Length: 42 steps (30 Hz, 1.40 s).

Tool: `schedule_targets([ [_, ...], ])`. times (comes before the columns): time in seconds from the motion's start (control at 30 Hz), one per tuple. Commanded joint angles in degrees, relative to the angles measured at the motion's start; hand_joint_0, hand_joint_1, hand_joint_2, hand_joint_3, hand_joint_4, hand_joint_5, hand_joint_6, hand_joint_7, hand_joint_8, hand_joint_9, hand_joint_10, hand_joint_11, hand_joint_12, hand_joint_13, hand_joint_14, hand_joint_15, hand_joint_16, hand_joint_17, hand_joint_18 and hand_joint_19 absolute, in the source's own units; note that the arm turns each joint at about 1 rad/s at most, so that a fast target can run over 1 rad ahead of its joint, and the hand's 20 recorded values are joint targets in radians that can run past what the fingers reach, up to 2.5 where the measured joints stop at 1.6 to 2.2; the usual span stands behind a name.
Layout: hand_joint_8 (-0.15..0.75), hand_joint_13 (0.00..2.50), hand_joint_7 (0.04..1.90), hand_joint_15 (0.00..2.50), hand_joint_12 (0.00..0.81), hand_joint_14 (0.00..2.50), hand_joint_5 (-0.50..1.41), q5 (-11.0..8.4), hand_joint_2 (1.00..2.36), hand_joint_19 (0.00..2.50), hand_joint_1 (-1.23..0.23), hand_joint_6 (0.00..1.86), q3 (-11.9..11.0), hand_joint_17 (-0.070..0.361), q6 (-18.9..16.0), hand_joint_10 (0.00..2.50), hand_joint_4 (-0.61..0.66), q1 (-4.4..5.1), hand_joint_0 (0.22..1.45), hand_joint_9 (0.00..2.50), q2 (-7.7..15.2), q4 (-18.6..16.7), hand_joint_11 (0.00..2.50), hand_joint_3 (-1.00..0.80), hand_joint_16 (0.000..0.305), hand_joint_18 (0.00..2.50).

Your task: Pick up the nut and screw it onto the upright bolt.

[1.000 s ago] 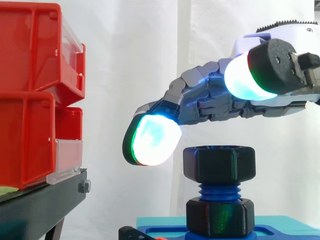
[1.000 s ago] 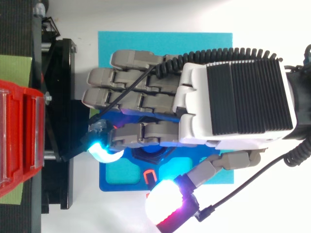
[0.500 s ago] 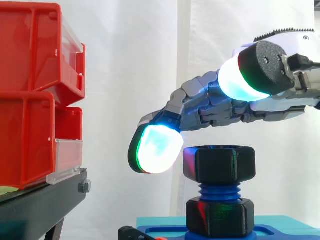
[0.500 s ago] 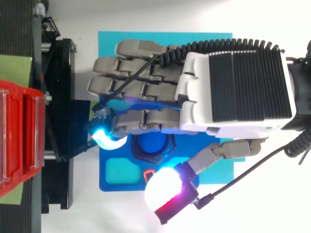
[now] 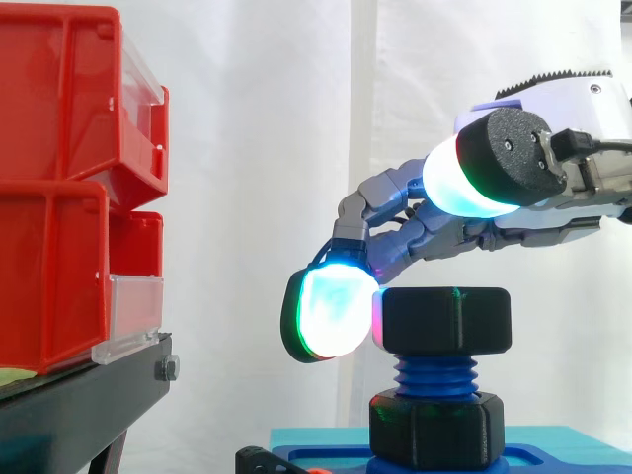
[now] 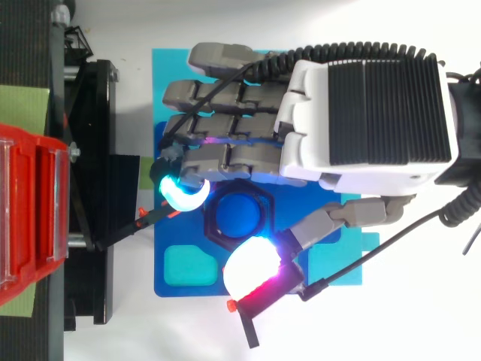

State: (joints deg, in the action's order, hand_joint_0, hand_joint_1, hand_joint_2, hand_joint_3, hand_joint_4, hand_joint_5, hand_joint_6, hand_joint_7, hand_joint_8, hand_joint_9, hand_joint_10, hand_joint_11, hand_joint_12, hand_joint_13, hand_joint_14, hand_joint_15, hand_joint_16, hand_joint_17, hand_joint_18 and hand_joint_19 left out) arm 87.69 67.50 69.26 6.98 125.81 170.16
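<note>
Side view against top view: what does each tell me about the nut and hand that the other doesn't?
Side view: the black hexagonal nut sits atop the blue threaded bolt, threads bare beneath it; the hand's thumb pad appears above nut height. Top view: the bolt's round blue end fills the nut's bore; glowing pads flank opposite sides. Both: a cyan fingertip close beside the nut, red plastic bins nearby.
</note>
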Motion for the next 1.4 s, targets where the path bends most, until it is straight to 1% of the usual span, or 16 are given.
schedule_targets([
  [0.0,0.275,0.36,1.01,0.00,0.197,0.00,-0.12,0.03,1.00,0.00,-0.22,0.50,0.00,0.040,0.00,0.00,0.32,-0.12,0.45,0.70,0.05,0.00,0.00,-0.50,0.018,0.12],
  [0.13,0.272,0.42,1.10,0.00,0.182,0.00,-0.09,0.03,1.00,0.00,-0.23,0.50,0.00,0.036,0.00,0.00,0.30,-0.21,0.46,0.81,-0.04,0.08,0.00,-0.50,0.016,0.18],
  [0.4,0.276,0.53,1.23,0.00,0.179,0.00,-0.05,0.20,1.00,0.00,-0.25,0.50,0.00,0.033,0.00,0.00,0.25,-0.91,0.48,0.99,-0.04,0.17,0.04,-0.50,0.015,0.25],
  [0.67,0.259,0.72,1.33,0.00,0.172,0.00,0.03,0.38,1.00,0.00,-0.25,0.50,0.00,0.028,0.00,0.00,0.14,-2.06,0.51,1.28,-0.04,0.17,0.13,-0.50,0.012,0.35],
  [0.73,0.245,0.80,1.41,0.00,0.163,0.00,0.06,0.38,1.00,0.00,-0.26,0.50,-0.09,0.024,0.00,0.00,0.12,-2.23,0.52,1.37,-0.04,0.17,0.13,-0.50,0.010,0.40],
  [0.77,0.230,0.86,1.42,0.00,0.149,0.00,0.07,0.82,1.00,0.00,-0.26,0.50,0.00,0.021,0.00,0.00,0.11,-2.58,0.52,1.45,-0.13,0.26,0.14,-0.50,0.009,0.45],
  [0.8,0.215,0.92,1.43,0.00,0.144,0.00,0.08,0.82,1.00,0.00,-0.26,0.51,0.00,0.020,0.00,0.01,0.10,-2.58,0.52,1.55,-0.13,0.35,0.15,-0.50,0.009,0.53],
  [0.83,0.216,1.05,1.40,0.00,0.136,0.00,0.09,0.99,1.00,0.00,-0.27,0.53,-0.09,0.017,0.00,0.01,0.09,-2.67,0.51,1.69,-0.13,0.44,0.20,-0.50,0.008,0.66],
  [0.9,0.216,1.09,1.37,0.00,0.129,0.00,0.09,1.43,1.00,0.00,-0.27,0.55,-0.79,0.015,0.00,0.01,0.09,-3.02,0.51,1.76,-0.31,0.88,0.23,-0.50,0.007,0.70],
  [1.0,0.260,1.03,1.44,0.00,0.148,0.00,0.09,2.31,1.00,0.00,-0.26,0.51,-2.63,0.019,0.00,0.01,0.10,-3.37,0.50,1.71,-0.31,2.55,0.24,-0.50,0.009,0.64],
  [1.07,0.303,0.97,1.27,0.00,0.175,0.00,0.04,2.57,1.00,0.00,-0.23,0.50,-3.69,0.027,0.00,0.01,0.13,-3.55,0.49,1.60,-0.31,3.42,0.21,-0.50,0.012,0.56],
  [1.13,0.310,0.88,1.06,0.00,0.219,0.00,-0.02,2.93,1.00,0.00,-0.22,0.51,-5.27,0.037,0.09,0.01,0.25,-3.64,0.48,1.46,-0.31,5.01,0.17,-0.50,0.016,0.49],
  [1.2,0.300,0.83,0.97,0.00,0.226,0.00,-0.05,3.01,1.00,0.00,-0.22,0.51,-6.59,0.040,0.17,0.00,0.27,-3.64,0.48,1.39,-0.31,5.97,0.15,-0.50,0.018,0.44],
  [1.27,0.285,0.79,0.89,0.00,0.237,0.00,-0.09,3.19,1.00,0.00,-0.22,0.50,-7.82,0.045,0.44,0.00,0.25,-3.64,0.47,1.25,-0.31,7.12,0.08,-0.50,0.020,0.39],
  [1.3,0.272,0.67,0.81,0.00,0.246,0.00,-0.11,3.28,1.00,0.00,-0.22,0.50,-8.52,0.052,0.88,0.00,0.21,-3.64,0.47,1.13,-0.31,7.82,0.00,-0.50,0.023,0.29],
  [1.37,0.256,0.55,0.73,0.00,0.260,0.00,-0.14,3.37,1.00,0.00,-0.22,0.50,-8.61,0.057,1.14,0.00,0.18,-3.64,0.46,0.97,-0.31,7.91,0.00,-0.50,0.025,0.19],
])
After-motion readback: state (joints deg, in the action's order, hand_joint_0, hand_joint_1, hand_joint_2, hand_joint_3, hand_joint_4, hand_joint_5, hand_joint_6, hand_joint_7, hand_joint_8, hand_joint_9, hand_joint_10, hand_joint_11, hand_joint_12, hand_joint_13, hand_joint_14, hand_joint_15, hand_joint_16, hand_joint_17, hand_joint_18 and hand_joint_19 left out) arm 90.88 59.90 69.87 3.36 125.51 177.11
